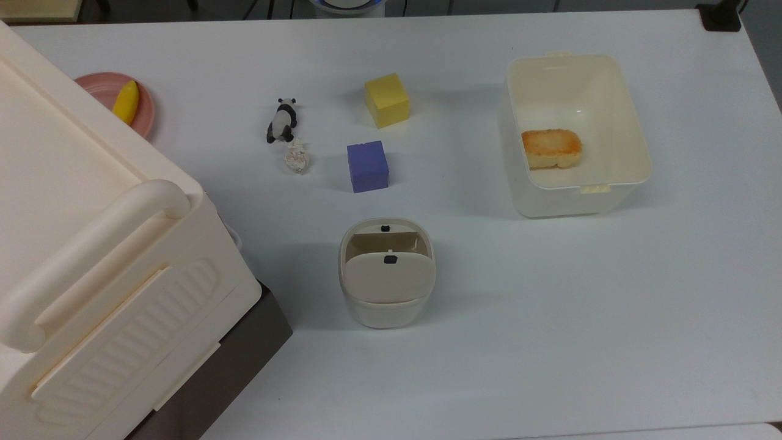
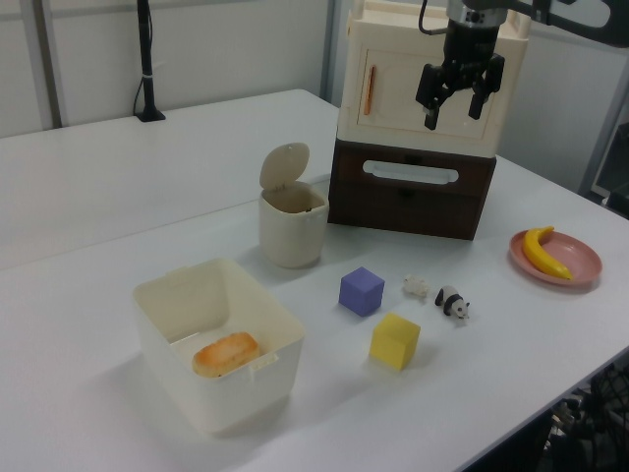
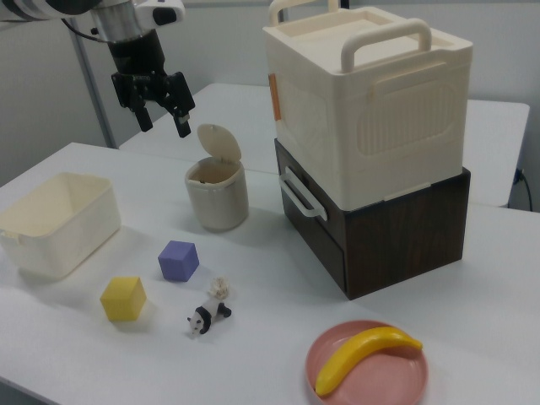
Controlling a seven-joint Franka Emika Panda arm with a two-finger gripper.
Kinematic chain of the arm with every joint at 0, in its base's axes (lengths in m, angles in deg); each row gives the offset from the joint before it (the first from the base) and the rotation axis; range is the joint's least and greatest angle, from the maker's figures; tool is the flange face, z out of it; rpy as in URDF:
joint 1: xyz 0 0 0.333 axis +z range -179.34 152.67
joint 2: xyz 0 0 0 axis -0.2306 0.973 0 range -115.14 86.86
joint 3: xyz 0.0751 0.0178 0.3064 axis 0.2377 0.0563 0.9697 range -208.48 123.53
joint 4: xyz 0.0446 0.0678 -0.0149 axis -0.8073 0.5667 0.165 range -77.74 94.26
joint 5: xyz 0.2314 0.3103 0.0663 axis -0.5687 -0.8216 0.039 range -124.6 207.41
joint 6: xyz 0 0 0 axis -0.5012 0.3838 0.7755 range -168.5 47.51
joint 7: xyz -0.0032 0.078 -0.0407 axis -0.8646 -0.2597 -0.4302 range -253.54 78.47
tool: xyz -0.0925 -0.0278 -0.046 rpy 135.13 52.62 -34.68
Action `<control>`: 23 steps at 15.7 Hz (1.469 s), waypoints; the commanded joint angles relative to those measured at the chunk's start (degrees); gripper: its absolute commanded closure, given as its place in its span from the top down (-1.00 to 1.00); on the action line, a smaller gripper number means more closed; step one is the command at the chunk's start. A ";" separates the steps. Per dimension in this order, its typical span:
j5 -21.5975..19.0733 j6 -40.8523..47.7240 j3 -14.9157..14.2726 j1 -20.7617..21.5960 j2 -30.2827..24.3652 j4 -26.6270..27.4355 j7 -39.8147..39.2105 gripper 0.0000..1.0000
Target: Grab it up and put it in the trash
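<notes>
Claw [image 2: 458, 98] is held high with fingers spread and nothing gripped, presumably staged for descent. Paper wad [image 1: 297, 159] lies on the table well below it, just beside the panda figurine [image 1: 282, 120]. Trash bin [image 1: 387, 272] is stood off to the side, lid swung up, contents not discernible. Open tub [image 1: 635, 140] is seen holding a bread piece [image 1: 551, 148].

Paper wad [image 1: 297, 160] lies on open white table [image 1: 550, 342], clear from above. Panda figurine [image 1: 282, 120] sits just beside it on the top view's upper side; purple block [image 1: 368, 166] stands near on the top view's right, a bare gap between. Bin [image 1: 387, 287] has its swing lid [image 1: 387, 276] tipped, mouth exposed. Open table runs between wad and bin. Gripper [image 2: 459, 106] hangs high, fingers spread, above everything.
</notes>
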 commanded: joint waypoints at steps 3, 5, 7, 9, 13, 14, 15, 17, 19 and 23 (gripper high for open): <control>1.58 -1.77 -0.16 -0.57 0.05 1.90 -4.96 1.00; 1.49 -1.77 -0.16 -0.74 0.05 1.90 -5.14 1.00; 1.41 -1.86 -0.16 -0.83 0.14 2.16 -5.05 1.00; 1.41 -2.73 -0.16 -0.83 0.14 3.04 -4.97 1.00; 1.41 -2.91 -0.16 -0.74 0.14 3.04 -4.88 1.00; 1.41 -2.91 -0.16 -0.74 0.14 3.04 -4.88 1.00; 1.41 -2.91 -0.16 -0.74 0.14 3.04 -4.88 1.00; 1.41 -2.91 -0.16 -0.65 0.05 3.04 -4.88 1.00; 1.41 -2.91 -0.16 -0.65 0.05 3.13 -4.88 1.00; 1.41 -2.91 -0.16 -0.65 0.05 3.13 -4.96 1.00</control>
